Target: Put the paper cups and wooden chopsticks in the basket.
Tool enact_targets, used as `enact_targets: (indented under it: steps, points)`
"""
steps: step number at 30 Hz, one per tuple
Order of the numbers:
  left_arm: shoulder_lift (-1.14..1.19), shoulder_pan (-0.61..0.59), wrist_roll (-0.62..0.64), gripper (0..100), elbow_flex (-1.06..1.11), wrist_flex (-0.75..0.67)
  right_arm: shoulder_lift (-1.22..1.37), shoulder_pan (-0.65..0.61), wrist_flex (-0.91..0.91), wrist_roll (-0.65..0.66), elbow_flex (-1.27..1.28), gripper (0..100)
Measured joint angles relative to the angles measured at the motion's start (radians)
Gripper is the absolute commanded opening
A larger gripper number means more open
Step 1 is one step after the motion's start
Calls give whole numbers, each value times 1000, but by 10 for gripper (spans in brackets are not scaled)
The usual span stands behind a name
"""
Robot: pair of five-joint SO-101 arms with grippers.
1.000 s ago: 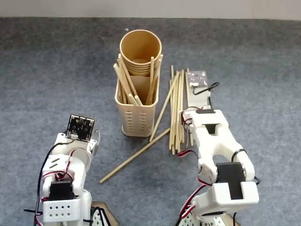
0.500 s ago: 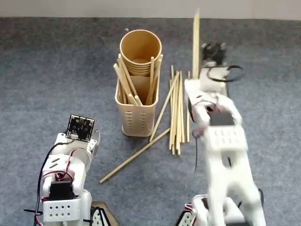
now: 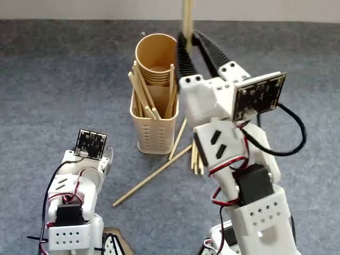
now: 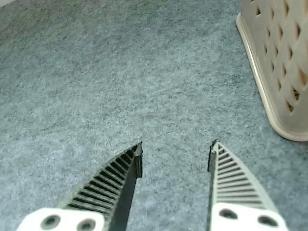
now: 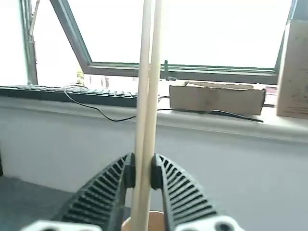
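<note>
Chopsticks (image 5: pixel 147 86) stand upright, clamped in the right tool (image 5: pixel 142 168) above the basket (image 3: pixel 154 133) and its stacked paper cups (image 3: pixel 158 53). They should go down tips first into the gap beside the cups, and only then be let go. Left tool (image 4: pixel 175 149) hangs wide over the tabletop (image 3: pixel 53 79). Loose sticks (image 3: pixel 151 178) lie near the basket.

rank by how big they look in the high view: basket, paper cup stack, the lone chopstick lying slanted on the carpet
1. basket
2. paper cup stack: close behind the basket, and it stands higher, nearer the camera, so this is unsure
3. lone chopstick: longest, but far thinnest
</note>
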Motion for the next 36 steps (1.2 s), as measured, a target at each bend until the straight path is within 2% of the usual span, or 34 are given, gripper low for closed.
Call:
enact_targets:
  steps: [6, 10, 14, 16, 21, 31, 33, 36]
  points:
    - [0, 0, 0, 245, 0, 0, 112, -34, -107, -64, 150, 5]
    - [0, 0, 0, 245, 0, 0, 120, -40, -120, -63, 247, 6]
    - [0, 0, 0, 245, 0, 0, 120, -38, -120, -3, 282, 9]
    - [0, 0, 0, 245, 0, 0, 106, -38, -120, 5, 295, 50]
    - [0, 0, 0, 245, 0, 0, 48, -60, -120, 9, 344, 229]
    - [0, 0, 0, 245, 0, 0, 31, -72, -120, 9, 361, 227]
    - [0, 0, 0, 245, 0, 0, 31, -48, -120, 9, 361, 227]
    - [0, 0, 0, 245, 0, 0, 14, 61, -68, 9, 295, 227]
